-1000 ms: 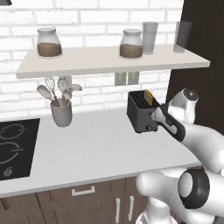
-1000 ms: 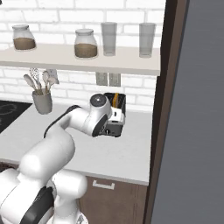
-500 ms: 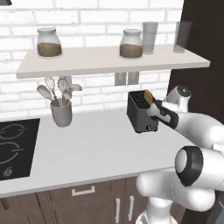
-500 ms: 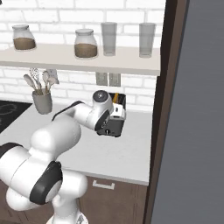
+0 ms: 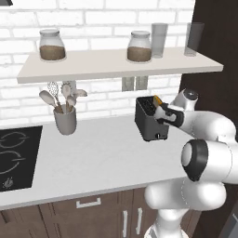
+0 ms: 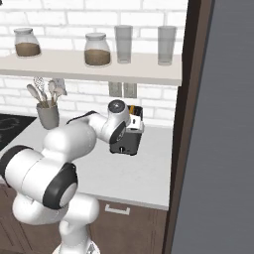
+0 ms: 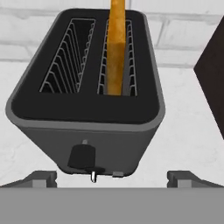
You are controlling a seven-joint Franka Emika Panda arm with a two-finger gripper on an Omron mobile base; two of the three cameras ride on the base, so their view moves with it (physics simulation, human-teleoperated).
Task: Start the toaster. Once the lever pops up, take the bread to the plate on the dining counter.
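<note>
The dark toaster (image 5: 148, 122) stands on the pale worktop under the shelf, also seen from the other side as the toaster (image 6: 126, 142). In the hand view the toaster (image 7: 87, 109) shows two slots. The bread (image 7: 116, 43) stands upright in the right slot and sticks out above it; it also shows as the bread (image 5: 157, 99). A round knob (image 7: 82, 156) and the thin lever (image 7: 93, 176) sit low on the near narrow face. My gripper (image 7: 112, 178) is open at that face, one finger to each side, gripping nothing. The plate and the dining counter are out of view.
A grey utensil holder (image 5: 65, 122) stands left of the toaster, and a black cooktop (image 5: 16, 158) lies further left. The shelf (image 5: 116, 66) with jars and glasses hangs close above. A tall dark panel (image 6: 191, 99) borders the worktop on the right.
The hand has risen slightly and moved closer to the toaster's narrow face while the elbow swung. The jaws stayed open. Toaster and bread have not moved.
</note>
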